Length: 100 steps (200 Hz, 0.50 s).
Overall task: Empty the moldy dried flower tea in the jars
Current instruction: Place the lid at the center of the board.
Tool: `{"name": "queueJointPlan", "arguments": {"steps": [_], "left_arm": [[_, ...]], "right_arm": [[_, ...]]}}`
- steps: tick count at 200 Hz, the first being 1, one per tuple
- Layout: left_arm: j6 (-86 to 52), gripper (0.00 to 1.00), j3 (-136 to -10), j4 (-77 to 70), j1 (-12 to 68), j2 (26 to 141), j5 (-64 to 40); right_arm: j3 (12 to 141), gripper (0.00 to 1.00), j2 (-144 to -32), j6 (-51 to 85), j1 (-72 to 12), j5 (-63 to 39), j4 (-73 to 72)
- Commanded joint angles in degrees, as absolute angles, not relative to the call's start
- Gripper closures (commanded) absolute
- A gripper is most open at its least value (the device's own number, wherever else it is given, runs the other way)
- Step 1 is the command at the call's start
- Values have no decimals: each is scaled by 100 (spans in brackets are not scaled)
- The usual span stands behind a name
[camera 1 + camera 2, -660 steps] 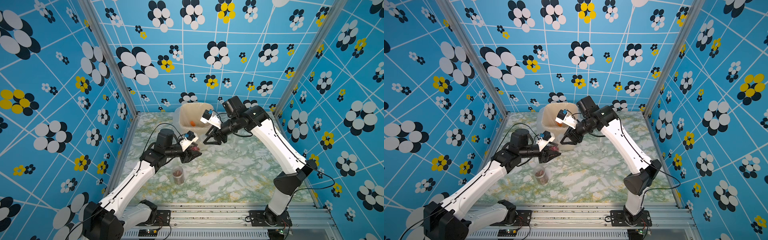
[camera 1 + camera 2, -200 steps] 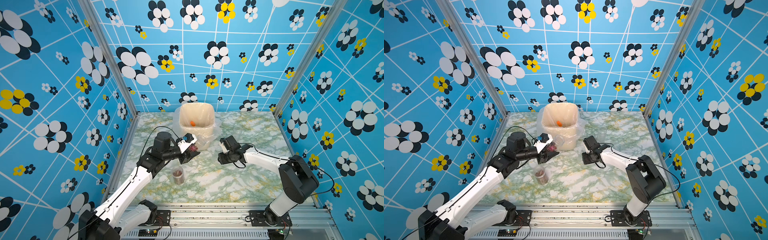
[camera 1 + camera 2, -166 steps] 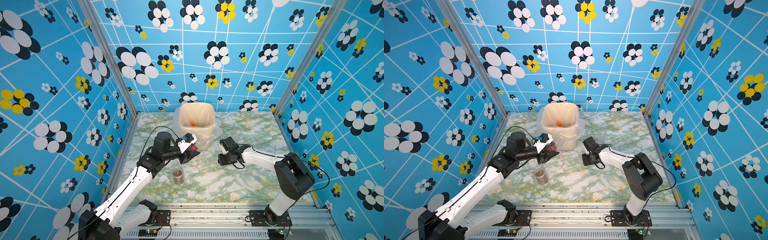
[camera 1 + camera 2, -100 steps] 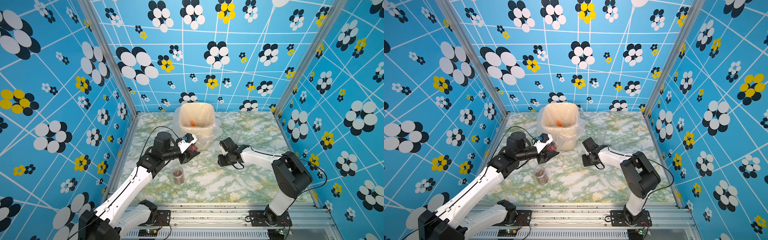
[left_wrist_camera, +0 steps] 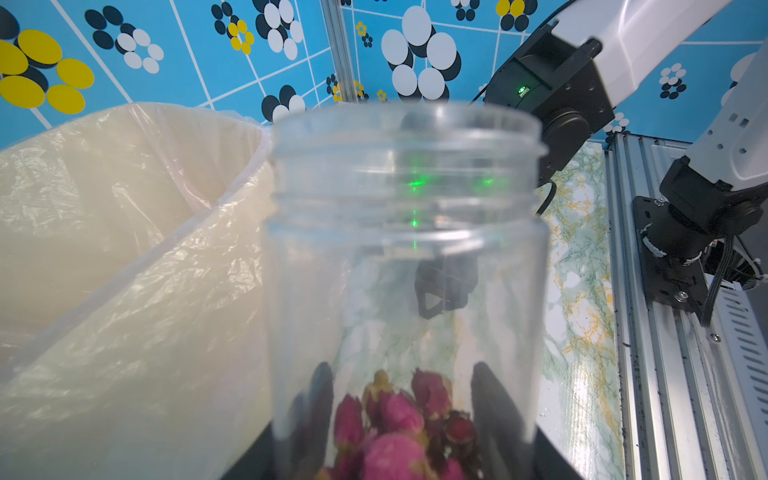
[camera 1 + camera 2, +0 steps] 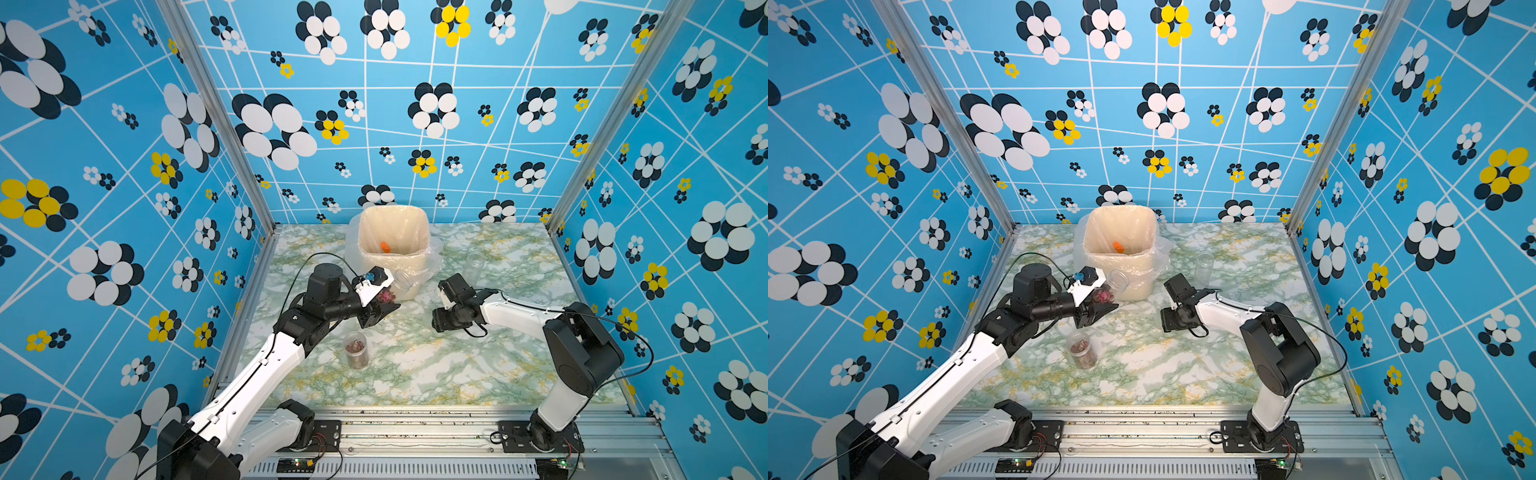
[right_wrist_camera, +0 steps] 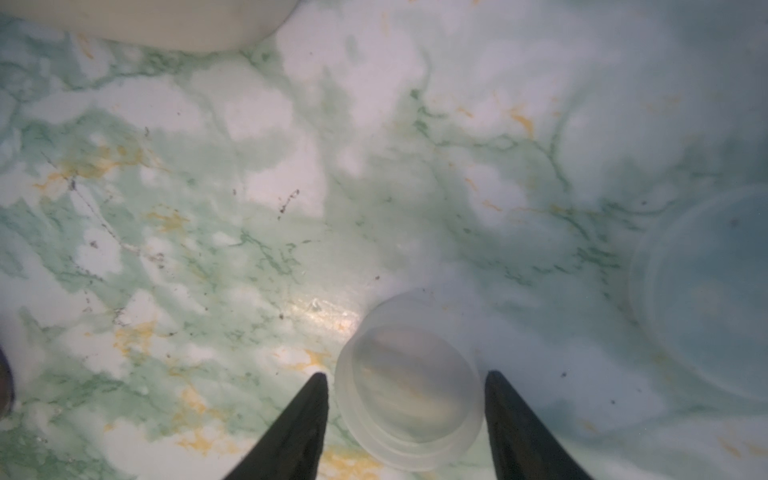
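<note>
My left gripper (image 6: 380, 302) (image 5: 405, 415) is shut on a lidless clear jar (image 6: 398, 282) (image 5: 407, 232), tilted with its mouth against the bin's side. Pink dried flower tea (image 5: 395, 419) (image 6: 385, 296) lies at the jar's bottom between the fingers. A second jar (image 6: 356, 351) (image 6: 1082, 353) with brownish tea stands on the table below the left arm. An empty jar (image 6: 473, 266) (image 6: 1203, 266) stands right of the bin. My right gripper (image 6: 440, 325) (image 7: 406, 373) is low over the table and open. A clear lid (image 7: 409, 390) rests between its fingers with small gaps.
The cream, plastic-lined bin (image 6: 363, 232) (image 6: 1089, 249) stands at the back centre with an orange piece (image 6: 385, 247) inside. Its liner (image 5: 124, 232) fills one side of the left wrist view. The empty jar stands near the right gripper. Blue walls enclose the marble table (image 6: 457, 374).
The right arm came down from beside the bin to the table, and its jaws have widened around the lid. The left arm and its jar have barely moved.
</note>
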State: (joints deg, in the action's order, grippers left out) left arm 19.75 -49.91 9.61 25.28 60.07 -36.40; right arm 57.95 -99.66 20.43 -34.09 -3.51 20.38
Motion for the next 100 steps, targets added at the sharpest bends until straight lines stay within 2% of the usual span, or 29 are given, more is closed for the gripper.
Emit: {"name": "queueJointPlan", "arguments": {"steps": [1,100], "left_arm": [[1995,100,-4913,800,2566,5968,-3691],[2000,100,-4904,789,2568,5959,-3683]], "right_arm": [[5968,36,-9937,2070,-3382,-378,2208],[6029,33,-9664,1977,-3384,248,2556]]}}
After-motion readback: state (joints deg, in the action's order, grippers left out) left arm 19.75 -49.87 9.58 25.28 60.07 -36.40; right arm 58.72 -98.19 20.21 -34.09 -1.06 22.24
